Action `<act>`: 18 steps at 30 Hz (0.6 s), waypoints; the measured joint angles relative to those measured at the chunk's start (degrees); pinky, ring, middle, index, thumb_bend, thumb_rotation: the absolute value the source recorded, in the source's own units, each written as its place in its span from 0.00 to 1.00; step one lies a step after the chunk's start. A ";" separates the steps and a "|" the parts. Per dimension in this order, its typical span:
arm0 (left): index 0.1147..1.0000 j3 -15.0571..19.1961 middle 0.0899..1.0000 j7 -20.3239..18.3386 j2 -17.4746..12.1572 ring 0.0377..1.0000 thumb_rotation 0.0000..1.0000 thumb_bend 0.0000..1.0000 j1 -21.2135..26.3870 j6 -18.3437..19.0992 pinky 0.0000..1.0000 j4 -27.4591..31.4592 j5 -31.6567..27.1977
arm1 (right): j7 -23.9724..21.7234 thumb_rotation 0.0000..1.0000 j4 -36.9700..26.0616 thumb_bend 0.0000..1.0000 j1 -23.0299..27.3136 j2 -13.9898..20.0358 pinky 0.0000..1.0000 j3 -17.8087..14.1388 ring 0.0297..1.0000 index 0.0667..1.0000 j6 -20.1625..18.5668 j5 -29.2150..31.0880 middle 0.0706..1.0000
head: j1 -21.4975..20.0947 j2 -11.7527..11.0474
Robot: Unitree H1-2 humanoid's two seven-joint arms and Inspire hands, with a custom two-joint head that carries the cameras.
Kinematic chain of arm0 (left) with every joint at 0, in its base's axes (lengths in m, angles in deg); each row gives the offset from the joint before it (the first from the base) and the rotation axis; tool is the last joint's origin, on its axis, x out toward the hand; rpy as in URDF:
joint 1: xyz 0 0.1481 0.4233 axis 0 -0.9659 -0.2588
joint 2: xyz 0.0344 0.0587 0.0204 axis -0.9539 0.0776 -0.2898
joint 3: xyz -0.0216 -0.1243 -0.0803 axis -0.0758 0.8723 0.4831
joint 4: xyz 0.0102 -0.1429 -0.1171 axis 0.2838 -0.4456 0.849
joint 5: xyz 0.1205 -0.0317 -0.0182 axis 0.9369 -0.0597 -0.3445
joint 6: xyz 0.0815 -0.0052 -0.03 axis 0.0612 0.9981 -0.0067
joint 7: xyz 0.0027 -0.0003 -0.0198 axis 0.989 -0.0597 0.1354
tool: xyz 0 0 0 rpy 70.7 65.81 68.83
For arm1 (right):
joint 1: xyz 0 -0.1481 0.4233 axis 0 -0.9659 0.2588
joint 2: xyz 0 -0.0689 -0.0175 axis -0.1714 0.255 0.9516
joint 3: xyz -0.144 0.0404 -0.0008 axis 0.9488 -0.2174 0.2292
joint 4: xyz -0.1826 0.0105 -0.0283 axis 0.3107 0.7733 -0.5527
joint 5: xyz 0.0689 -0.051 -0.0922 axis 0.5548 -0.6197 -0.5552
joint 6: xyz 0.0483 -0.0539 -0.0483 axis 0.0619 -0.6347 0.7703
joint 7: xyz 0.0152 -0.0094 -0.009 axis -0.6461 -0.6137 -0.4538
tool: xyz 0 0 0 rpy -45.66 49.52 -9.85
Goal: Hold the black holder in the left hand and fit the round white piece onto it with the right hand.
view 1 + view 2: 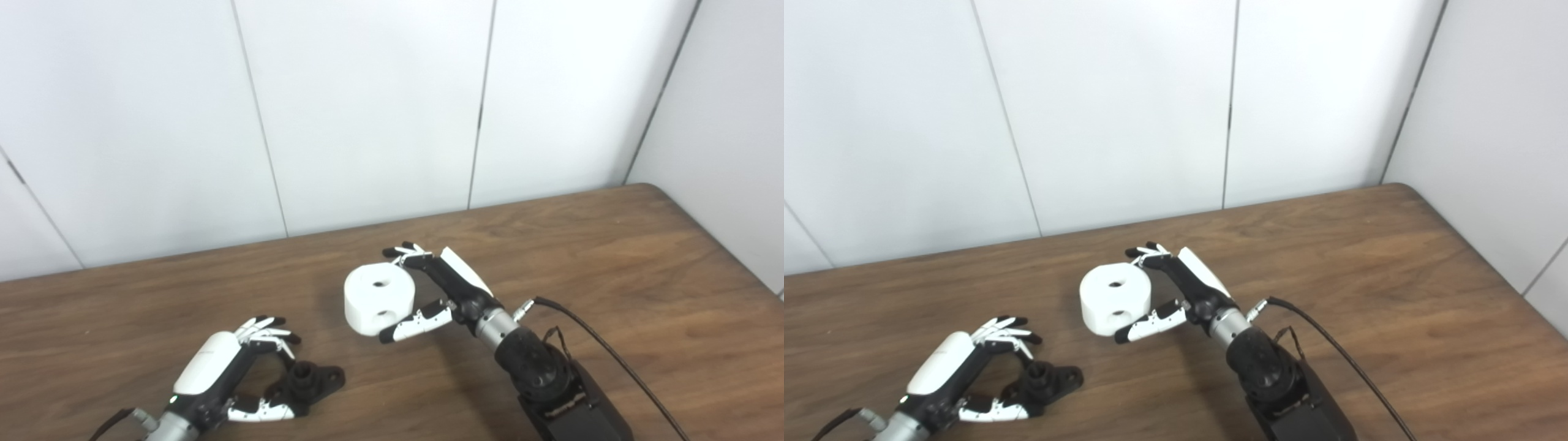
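Arms enter from the bottom edge of both views. Nearest, at lower left, the left hand (229, 373) lies low over the table (612, 257), fingers curled above and thumb stretched below. The black holder (309, 383) sits on the wood just right of this hand, in the gap between fingers and thumb. The thumb tip touches or nearly touches its base; the fingers arch over it without a visible closed grip. The holder rests flat, its short round post pointing up. Whether the hand has truly clasped it cannot be told; it reads as loosely cupped about the holder.

At lower right, the dark right forearm rises from the bottom edge, with a black cable (612, 358) trailing from the wrist toward the lower right corner.

Farther in, near table centre, the right hand (438, 291) grasps the white piece (380, 297). Fingers press its far upper edge and the thumb presses its near lower side. The piece is a stubby cylinder with one hole in the top face and another in the side wall. It is well apart from the holder, up and to the right of it.

Beyond the table stand pale wall panels (367, 110).
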 measured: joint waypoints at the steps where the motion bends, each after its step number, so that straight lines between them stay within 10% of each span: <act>1: 0.42 -0.03 0.75 -0.01 0.19 0.93 0.05 0.52 0.02 0.28 0.99 0.04 0.00 | -0.17 0.14 -0.03 0.51 -0.02 -0.16 1.00 0.20 1.00 0.45 0.01 -0.01 0.87 | 0.01 0.00; 18: 0.41 -2.04 0.76 0.22 3.45 0.94 0.05 0.52 0.49 6.68 1.00 2.01 0.21 | -3.53 0.14 -1.39 0.51 -0.01 -0.93 1.00 2.88 1.00 0.45 0.12 -0.37 0.88 | 7.30 3.25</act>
